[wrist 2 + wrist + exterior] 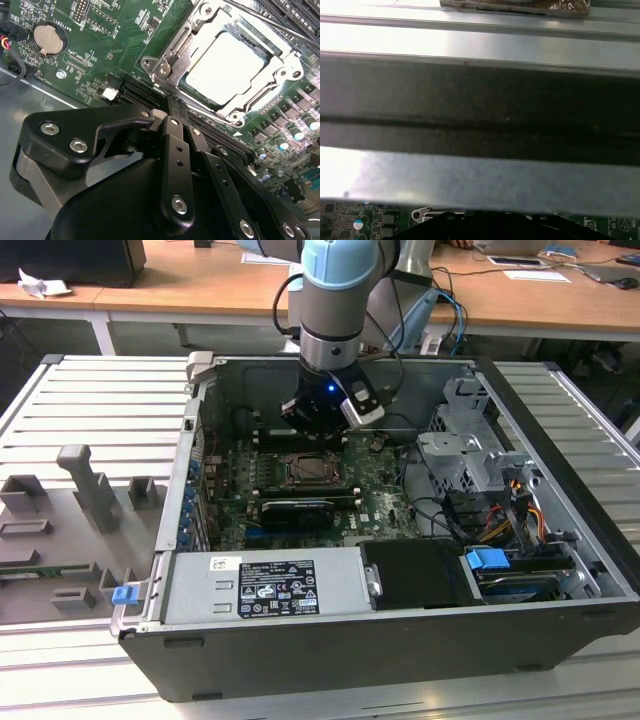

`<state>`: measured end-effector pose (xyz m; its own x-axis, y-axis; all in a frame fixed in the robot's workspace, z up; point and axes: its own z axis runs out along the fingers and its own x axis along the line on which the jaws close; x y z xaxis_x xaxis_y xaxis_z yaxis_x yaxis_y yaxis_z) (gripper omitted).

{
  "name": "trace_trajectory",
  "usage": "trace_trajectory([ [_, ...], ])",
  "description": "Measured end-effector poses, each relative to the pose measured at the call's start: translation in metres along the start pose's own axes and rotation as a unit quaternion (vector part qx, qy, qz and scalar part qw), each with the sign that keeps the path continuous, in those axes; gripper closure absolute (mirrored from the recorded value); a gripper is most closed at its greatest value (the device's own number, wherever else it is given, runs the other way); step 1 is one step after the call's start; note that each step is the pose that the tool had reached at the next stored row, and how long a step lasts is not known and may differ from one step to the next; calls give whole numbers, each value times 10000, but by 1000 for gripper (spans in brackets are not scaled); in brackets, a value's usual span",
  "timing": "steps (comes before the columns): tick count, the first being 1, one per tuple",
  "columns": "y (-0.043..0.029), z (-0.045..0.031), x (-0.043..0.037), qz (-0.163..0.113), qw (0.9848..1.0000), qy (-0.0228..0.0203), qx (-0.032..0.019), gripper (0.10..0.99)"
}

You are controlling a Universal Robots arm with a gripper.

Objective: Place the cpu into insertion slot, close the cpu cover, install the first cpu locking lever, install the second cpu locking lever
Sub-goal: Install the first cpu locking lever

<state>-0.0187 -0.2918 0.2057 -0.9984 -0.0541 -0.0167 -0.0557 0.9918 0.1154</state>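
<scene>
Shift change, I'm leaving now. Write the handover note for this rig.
Tool: shut, low over the green board, beside the socket.
The cpu sits in the insertion slot.
The cpu cover lies flat around it.
Done: chip placed, cover closed.
Left: check both locking levers. One lever rod shows by the cover, and whether it is latched cannot be told.

arm: the arm was a thick cylinder, pale blue cap above a grey metal sleeve with a dark ring at its base
wrist light: a small blue light glowed on the black wrist block
camera: a silver and black module sat clamped beside the wrist
cables: black cables looped around the arm
gripper: the gripper was matte black, with slim linked bars pinned by silver screws
</scene>
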Motion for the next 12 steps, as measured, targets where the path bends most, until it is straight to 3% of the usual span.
trace_trajectory([
  [5,-4,24,-6,0,10000,4,50,980],
  [12,-7,44,-18,0,10000,4,57,980],
])
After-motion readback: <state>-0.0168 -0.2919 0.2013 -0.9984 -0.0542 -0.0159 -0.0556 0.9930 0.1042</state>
